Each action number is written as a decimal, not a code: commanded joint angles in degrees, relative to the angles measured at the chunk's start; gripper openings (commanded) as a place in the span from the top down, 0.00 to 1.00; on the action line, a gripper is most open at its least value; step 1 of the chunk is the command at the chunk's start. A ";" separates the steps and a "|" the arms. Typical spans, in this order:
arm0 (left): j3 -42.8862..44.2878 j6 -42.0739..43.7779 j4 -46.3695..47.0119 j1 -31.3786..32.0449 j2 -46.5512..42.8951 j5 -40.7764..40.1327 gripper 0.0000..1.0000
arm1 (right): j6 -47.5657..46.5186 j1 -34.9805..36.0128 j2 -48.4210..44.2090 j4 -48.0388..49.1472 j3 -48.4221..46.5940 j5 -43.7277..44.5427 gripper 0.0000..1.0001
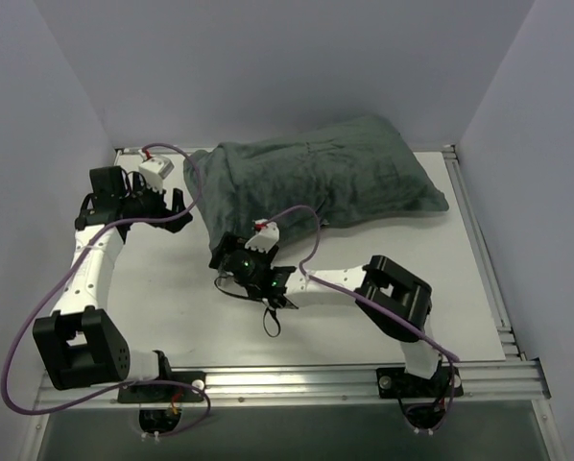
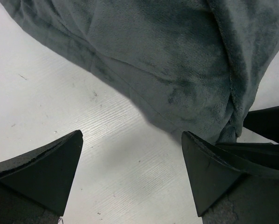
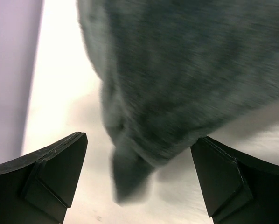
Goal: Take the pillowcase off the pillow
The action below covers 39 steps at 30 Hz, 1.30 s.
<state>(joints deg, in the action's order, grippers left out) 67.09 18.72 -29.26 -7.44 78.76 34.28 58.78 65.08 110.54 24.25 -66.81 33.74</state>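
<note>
Right wrist view first, since that's the nearest bit. My right pincer (image 3: 139, 137) is spread wide and gripping nothing. A drooping corner of the pillowcase (image 3: 177, 70) hangs in the gap between the fingers, and as far as I can tell neither one touches it. That picture is blurry, so take it loosely. From the top view, that's the case's 7 o'clock corner.

A bit further out, the left pincer (image 2: 132, 134) is also released. It has bare tabletop (image 1: 172, 288) between its fingers, and the grey fuzzy cloth starts just beyond the tips. It sits at the case's 9 o'clock end.

The bundle lies across the far side of the tabletop, roughly from 11 to 1 o'clock, grey face up with no zebra side showing.

How I'd play this step: clamp the right side on that loose corner, fabric only, deep enough that the fuzzy cloth doesn't slide out. Then find the open end before pulling. If I pinch case and stuffing together, the whole lump will probably just drag along.

As for contents, the case looks plump and full, so I'd judge the pillow is entirely inside. No white peeks out in any view, and I can't make out where the opening is.
</note>
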 commanded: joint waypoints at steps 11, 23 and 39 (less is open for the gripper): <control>-0.29 0.88 1.66 -0.03 -1.86 1.23 0.03 | 5.11 -4.08 8.47 9.85 -4.93 -3.24 0.78; 5.33 12.11 -2.47 18.17 -1.59 -13.64 0.03 | 6.61 -6.11 -35.46 -15.16 35.77 -19.05 1.00; 10.42 32.26 7.81 52.44 8.58 -36.65 0.06 | 11.97 -4.87 -66.60 -45.34 40.70 -14.23 1.00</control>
<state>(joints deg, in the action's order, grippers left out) 74.67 47.72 -25.54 42.24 83.64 1.91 68.97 60.40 44.01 -15.59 -26.61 17.37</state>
